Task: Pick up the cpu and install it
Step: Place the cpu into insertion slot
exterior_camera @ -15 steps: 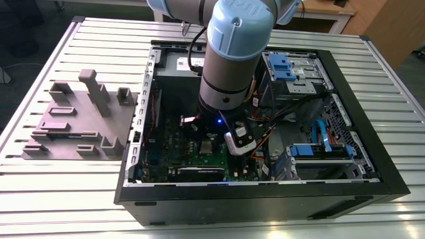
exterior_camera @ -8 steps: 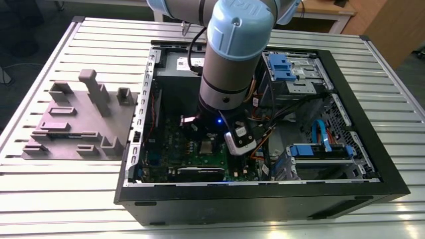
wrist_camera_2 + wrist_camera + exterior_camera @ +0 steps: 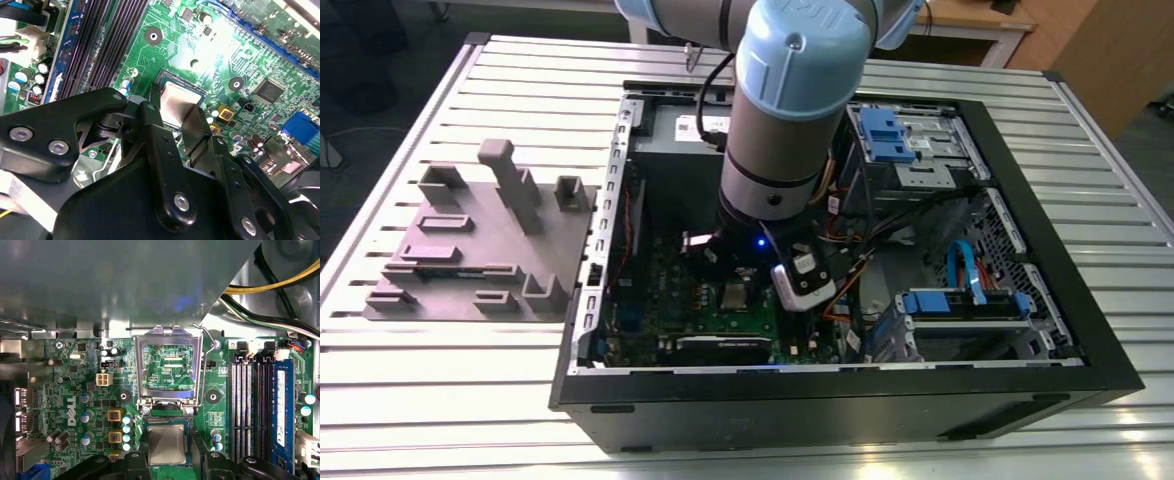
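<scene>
One arm reaching down into the open computer case [image 3: 854, 405] | gripper [image 3: 173, 109] straddles the cpu [image 3: 166, 444], which lies flat and square in the motherboard [image 3: 75, 405] socket [image 3: 167, 421] | load plate [image 3: 167, 367] is swung up, leaving the seat open for the chip | clamped or slack: cannot tell

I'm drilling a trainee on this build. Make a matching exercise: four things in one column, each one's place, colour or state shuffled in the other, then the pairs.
1 cpu
2 socket cover frame
3 memory stick
4 grey tray

A on the table beside the case
B swung open
C shiny silver-grey
D blue

Pairs: 1-C, 2-B, 3-D, 4-A
</scene>
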You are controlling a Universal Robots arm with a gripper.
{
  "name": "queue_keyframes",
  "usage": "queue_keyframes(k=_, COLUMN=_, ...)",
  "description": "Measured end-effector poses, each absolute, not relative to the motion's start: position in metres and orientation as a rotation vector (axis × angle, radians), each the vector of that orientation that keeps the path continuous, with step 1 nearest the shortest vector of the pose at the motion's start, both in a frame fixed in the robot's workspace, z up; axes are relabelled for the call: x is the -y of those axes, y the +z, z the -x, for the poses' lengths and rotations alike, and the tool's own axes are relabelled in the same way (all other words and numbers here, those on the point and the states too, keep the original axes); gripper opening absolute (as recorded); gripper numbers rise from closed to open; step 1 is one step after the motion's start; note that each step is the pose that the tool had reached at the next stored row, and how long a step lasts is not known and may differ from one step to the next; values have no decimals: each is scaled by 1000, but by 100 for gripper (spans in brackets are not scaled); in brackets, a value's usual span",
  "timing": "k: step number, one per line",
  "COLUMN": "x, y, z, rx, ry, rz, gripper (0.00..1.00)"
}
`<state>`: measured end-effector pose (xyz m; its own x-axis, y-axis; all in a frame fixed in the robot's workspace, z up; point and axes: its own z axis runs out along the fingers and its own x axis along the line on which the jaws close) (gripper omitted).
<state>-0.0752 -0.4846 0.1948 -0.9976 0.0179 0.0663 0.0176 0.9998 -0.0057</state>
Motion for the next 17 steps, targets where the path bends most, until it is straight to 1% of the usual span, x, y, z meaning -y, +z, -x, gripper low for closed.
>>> queue_keyframes(k=6, x=485, y=195, z=75, rx=3075, ry=9, rz=10, gripper=46)
queue_keyframes(k=7, x=485, y=195, z=75, rx=3075, ry=9, rz=-2, gripper=52)
queue_keyframes(k=16, x=485, y=189, z=77, rx=3074, ry=9, rz=-73, gripper=52)
queue_keyframes(k=17, x=485, y=189, z=77, rx=3074, ry=9, rz=-72, gripper=51)
